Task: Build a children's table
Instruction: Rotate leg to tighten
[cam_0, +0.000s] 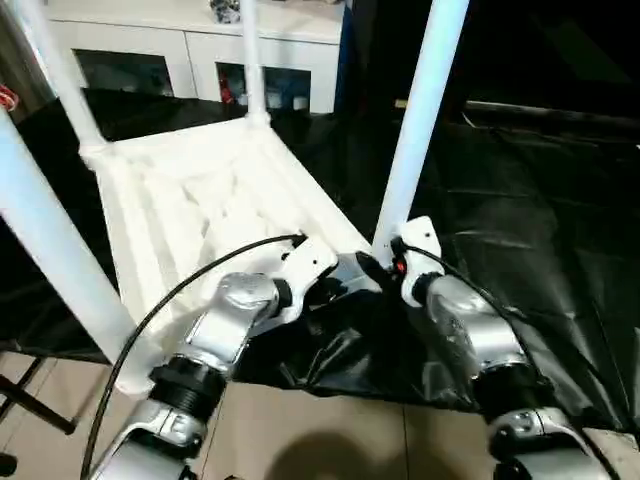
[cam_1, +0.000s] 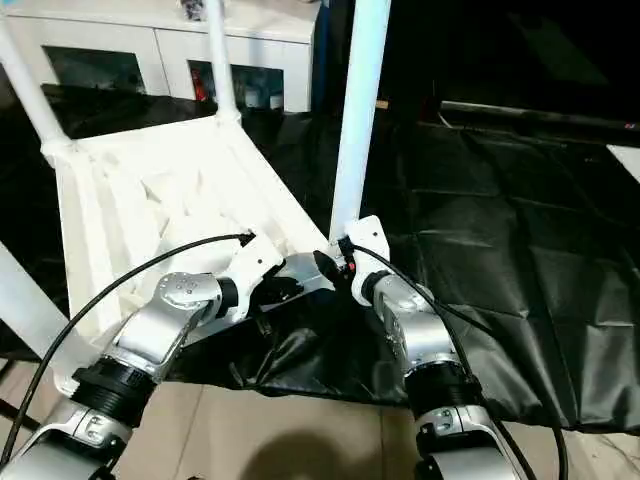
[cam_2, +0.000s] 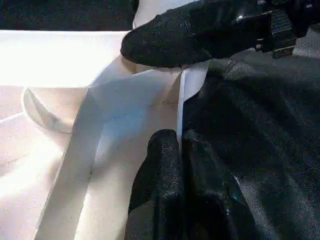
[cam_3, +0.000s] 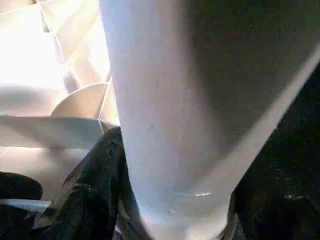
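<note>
Head view. The children's table (cam_0: 200, 210) lies upside down on the black-draped tabletop (cam_0: 540, 230), ribbed underside up. It fills the 9-to-12 o'clock part of the scene. All four legs stand in their corner sockets, pointing up and out of view. The far-left leg (cam_0: 55, 70) is at 10 o'clock and the far-right leg (cam_0: 250, 60) at 12. The near-left leg (cam_0: 50, 250) leans across 8 o'clock, and the near-right leg (cam_0: 420, 120) rises just right of centre. The black cloth is creased and glossy. It spreads bare toward 3 o'clock and bunches in folds under the table's near edge at 6 o'clock. Behind the tabletop, from 11 to 12 o'clock, stands a white cabinet (cam_0: 180, 45) with dark glazed doors. Beyond 1 o'clock the room is dark. Pale floor (cam_0: 330, 430) shows below the cloth's front edge. My left fingers (cam_2: 182, 142) are clenched tight together, their tips at the thin rim of the table's near-right corner where the cloth meets it. I cannot tell whether the rim itself is pinched between them. My right fingers (cam_0: 385, 265) grasp the near-right leg at its foot, just above the socket. In the right wrist view the leg sits close between them, with one finger (cam_3: 95, 190) pressed to its side. A black cable (cam_0: 160, 310) loops along my left forearm.
</note>
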